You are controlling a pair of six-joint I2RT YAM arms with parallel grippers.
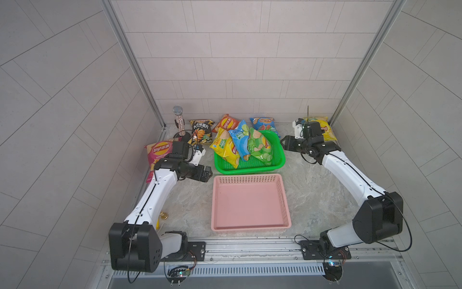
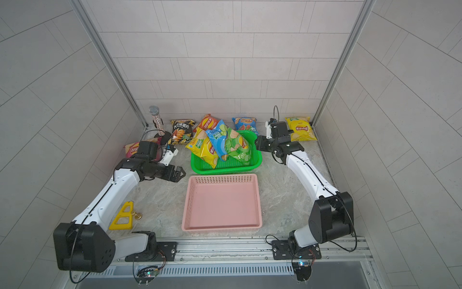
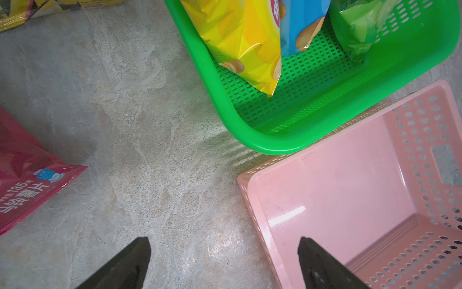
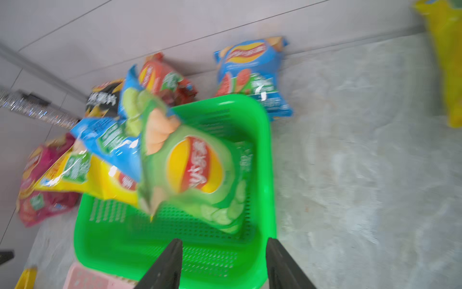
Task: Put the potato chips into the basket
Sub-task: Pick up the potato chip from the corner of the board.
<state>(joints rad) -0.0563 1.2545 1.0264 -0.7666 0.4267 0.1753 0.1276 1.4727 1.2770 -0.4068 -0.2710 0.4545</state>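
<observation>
Bags fill both top views. Three lean in the green basket at mid-worktop: a yellow bag, a blue bag and a green bag, their tops over its far rim. Along the far edge lie a black bag with white Chinese lettering, and an orange-red bag and a rear blue bag, each with the Lay's roundel. A magenta bag reading "Lay's" lies by the left edge, partly under the left arm, with a mic behind it. The pink basket sits just nearer than the green one. The left gripper hangs spread beside both baskets. The right gripper is just right of the green one.

Only in a top view do the corner bag at the far right corner and a yellow triangle by the left arm show whole.

Left wrist: fingertips wide apart and empty, over bare worktop and the pink basket's corner. The magenta bag prints "135".

Right wrist, blurred: jaws parted, nothing between them, over the green basket's rim. The green bag's Lay's logo faces the camera.
</observation>
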